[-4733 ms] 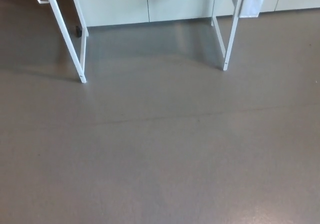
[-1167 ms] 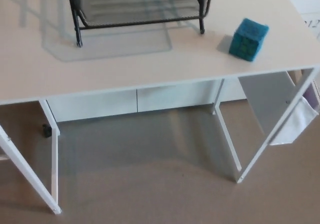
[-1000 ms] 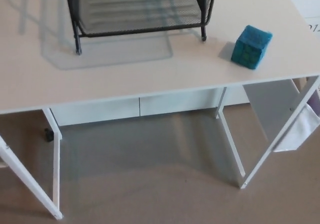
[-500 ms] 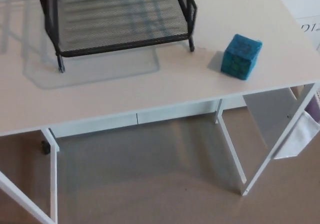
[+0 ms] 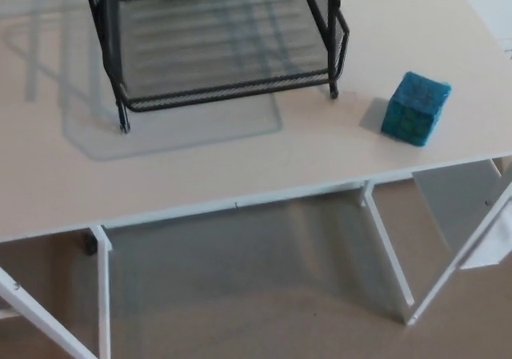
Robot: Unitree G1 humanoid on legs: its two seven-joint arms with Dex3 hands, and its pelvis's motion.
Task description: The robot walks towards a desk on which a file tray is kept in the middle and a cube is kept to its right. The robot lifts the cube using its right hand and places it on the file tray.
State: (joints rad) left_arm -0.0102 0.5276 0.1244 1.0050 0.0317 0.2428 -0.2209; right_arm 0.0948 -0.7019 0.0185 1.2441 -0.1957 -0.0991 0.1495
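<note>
Neither hand shows in the head view, so whether they are wide or closed cannot be told.

The cube sits on the bench at the right, close to the near edge and not far from the right edge. It is teal with a darker pattern on its faces. It is turned so that one upright edge points toward the near side. Its sides look equal, so no axis is longer.

To its left, well apart, stands the file tray – black wire mesh on short feet, with its low rim facing near. A dark shape at its far end is cut off by the picture's top. Bare bench lies between the tray's near right foot and the cube, and a wider strip runs along the near edge. Below, white legs stand on the grey-brown floor.
</note>
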